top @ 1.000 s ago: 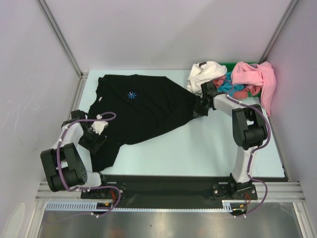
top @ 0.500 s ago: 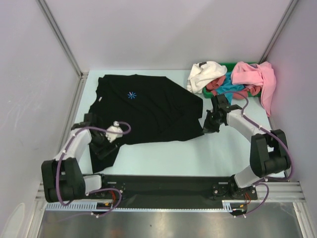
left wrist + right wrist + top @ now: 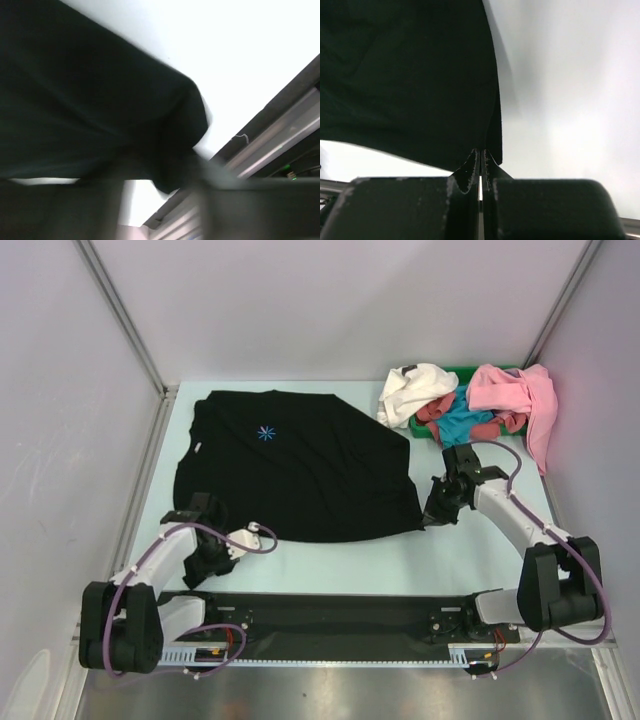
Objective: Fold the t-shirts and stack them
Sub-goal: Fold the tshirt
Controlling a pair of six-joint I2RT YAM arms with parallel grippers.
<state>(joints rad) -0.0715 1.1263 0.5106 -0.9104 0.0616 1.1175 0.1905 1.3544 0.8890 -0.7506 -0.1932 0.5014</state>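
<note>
Where the black t-shirt [image 3: 300,465] lies: spread open over the left and middle of the bench [image 3: 480,560], collar towards the far left, hem towards the right.
Look of the cloth: matte black and soft, mostly flat with a few shallow creases; the near side edge runs in a slightly curved line.
Print: a small light-blue starburst [image 3: 266,432] on the chest, facing up.
Near right corner: drawn out to a point, where the right wrist view shows the dark fabric [image 3: 410,75] tapering down to the fingertips.
Right end effector [image 3: 437,515]: clenched on that corner of the black t-shirt, its jaws pressed together with the cloth edge running in between them.
Near left corner: a rounded fold of black fabric [image 3: 90,100] hangs close before the left wrist camera, blurred.
Left end effector [image 3: 212,545]: low at the shirt's near left edge; whether it is released or grasping the cloth cannot be told from the blur.
Other t-shirts: white [image 3: 415,390], red [image 3: 432,412], teal [image 3: 462,422] and pink [image 3: 515,395], crumpled together in a heap at the far right corner.
Under the heap: a green container [image 3: 490,368], only its edges showing.
</note>
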